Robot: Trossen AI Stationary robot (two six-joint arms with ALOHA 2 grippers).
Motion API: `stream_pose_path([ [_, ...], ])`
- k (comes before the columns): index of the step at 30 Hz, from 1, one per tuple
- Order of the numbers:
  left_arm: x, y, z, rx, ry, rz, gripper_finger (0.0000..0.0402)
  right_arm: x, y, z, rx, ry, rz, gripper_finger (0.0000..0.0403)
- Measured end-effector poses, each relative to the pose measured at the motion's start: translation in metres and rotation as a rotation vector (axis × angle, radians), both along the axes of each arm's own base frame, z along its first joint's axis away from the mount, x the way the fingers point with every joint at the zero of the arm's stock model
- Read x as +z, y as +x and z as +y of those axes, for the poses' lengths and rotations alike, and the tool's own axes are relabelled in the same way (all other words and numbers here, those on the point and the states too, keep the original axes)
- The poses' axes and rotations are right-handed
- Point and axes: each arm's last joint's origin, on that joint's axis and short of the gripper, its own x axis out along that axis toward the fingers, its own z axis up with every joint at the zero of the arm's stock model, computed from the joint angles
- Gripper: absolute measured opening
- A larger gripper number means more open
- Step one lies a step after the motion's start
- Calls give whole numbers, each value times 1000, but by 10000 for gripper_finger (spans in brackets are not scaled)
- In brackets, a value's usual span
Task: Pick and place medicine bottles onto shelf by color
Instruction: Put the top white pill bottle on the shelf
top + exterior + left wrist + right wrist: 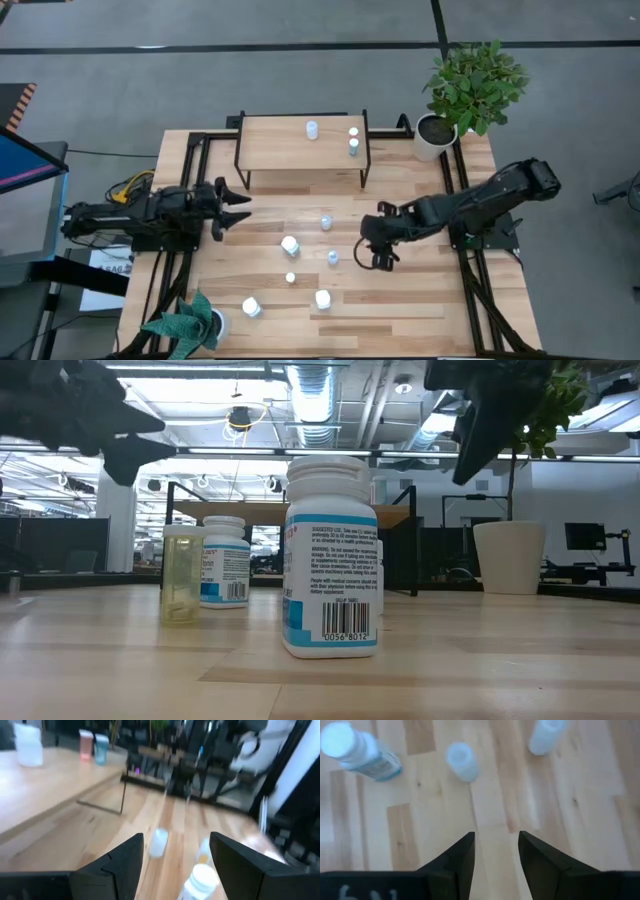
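A leafy green plant (475,80) is sitting at the far right corner of the wooden surface (400,300), spilling out of its white pot (433,138); in the low view that same pot (509,556) is standing off to the right. A second plant with darker, teal-green leaves (185,325) is drooping over the near left corner, a white pot (218,322) peeking out beside it. A yellow cable (130,188) is curling off the surface's left edge. Grey floor (300,70) is stretching all around, crossed by a black line (250,46). Behind, bright ceiling lights (310,390) are glowing over an open room.
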Motion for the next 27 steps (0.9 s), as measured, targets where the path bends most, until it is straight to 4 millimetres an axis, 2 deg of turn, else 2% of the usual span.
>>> stream_pose_path([
  [4, 9, 16, 0, -48, 73, 188, 217, 0, 2, 6, 12, 15, -43, 168],
  [11, 12, 60, 2, -145, 256, 471, 217, 4, 2, 8, 9, 6, -79, 168],
  [15, 13, 84, 3, -169, 322, 551, 217, 4, 2, 8, 9, 4, -76, 165],
  [18, 12, 100, 2, -258, 407, 583, 217, 3, 1, 8, 11, 0, -68, 164],
  [22, 7, 117, -6, -400, 541, 616, 217, 3, 1, 8, 24, -10, -63, 165],
  [27, 7, 131, -17, -484, 621, 633, 217, 2, -1, 9, 38, -18, -51, 165],
])
